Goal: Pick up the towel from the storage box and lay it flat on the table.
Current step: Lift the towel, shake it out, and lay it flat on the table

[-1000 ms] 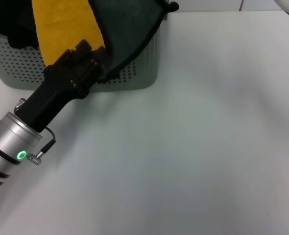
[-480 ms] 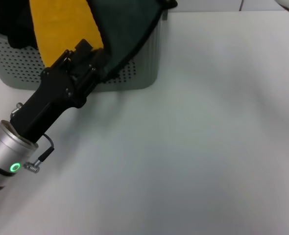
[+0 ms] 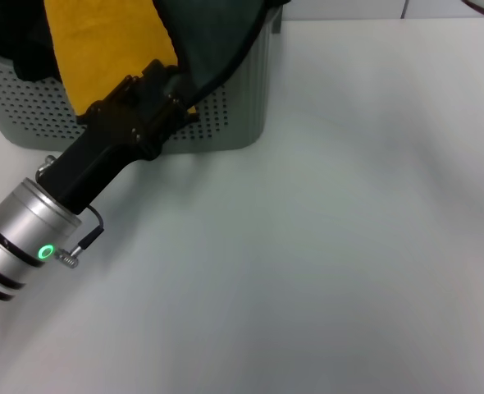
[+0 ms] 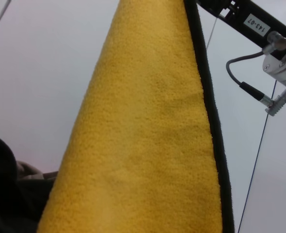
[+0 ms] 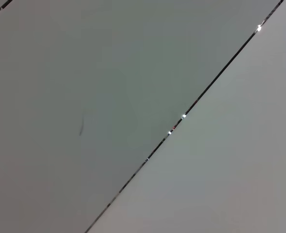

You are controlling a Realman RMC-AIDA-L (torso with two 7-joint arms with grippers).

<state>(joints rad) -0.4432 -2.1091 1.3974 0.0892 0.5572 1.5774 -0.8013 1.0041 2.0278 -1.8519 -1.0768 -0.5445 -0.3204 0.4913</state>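
The towel (image 3: 102, 49) shows its yellow-orange face and, to the right, its dark teal face with black edging. It rises out of the storage box (image 3: 234, 123), a pale grey-green perforated basket at the table's far left. My left gripper (image 3: 175, 82) is at the box's front wall, part open on the towel where the two faces meet. In the left wrist view the towel's yellow face (image 4: 148, 136) fills most of the picture. My right gripper is out of view. The white table (image 3: 324, 246) lies in front.
A dark cloth (image 3: 12, 41) lies in the box's left part; it also shows in the left wrist view (image 4: 2, 199). My left arm's silver wrist with a green light (image 3: 29, 238) reaches in from the lower left.
My left gripper has shifted a little to the right and farther along the box front, with the towel still in it. The towel's folds have moved slightly with it.
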